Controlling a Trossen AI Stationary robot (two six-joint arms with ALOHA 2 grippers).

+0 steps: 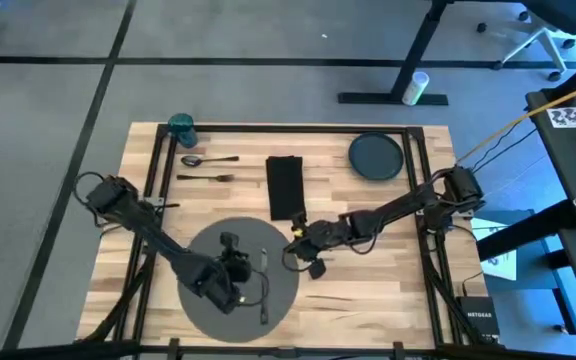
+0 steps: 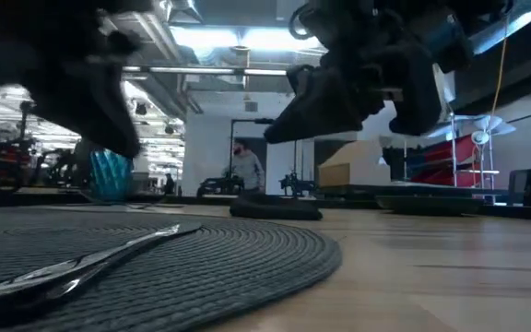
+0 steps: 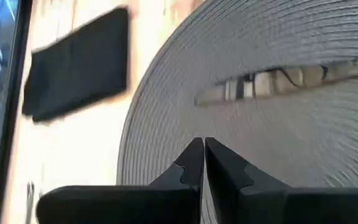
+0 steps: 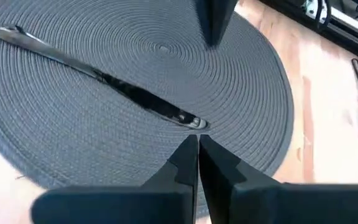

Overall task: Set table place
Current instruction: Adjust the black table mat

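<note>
One round grey mat [image 1: 208,250] lies on the near middle of the light wood table [image 1: 388,290], its surface woven in concentric rings. One piece of metal cutlery, a knife by its look [image 4: 104,81], lies flat on the mat near its right edge. Two more pieces, a spoon [image 1: 208,160] and a fork [image 1: 206,177], lie side by side on the bare wood at the far left, just beside one teal cup [image 1: 182,127] at the far left corner; what the cup holds cannot be told. One folded black napkin [image 1: 285,186] lies at the far middle, apart from the mat. One dark round plate [image 1: 376,156] sits at the far right with nothing on it. Both grippers have their fingers pressed together on nothing: the left gripper [image 3: 202,158] hangs over the mat, and the right gripper [image 4: 197,155] hovers at the mat's right rim, near the knife's end.
</note>
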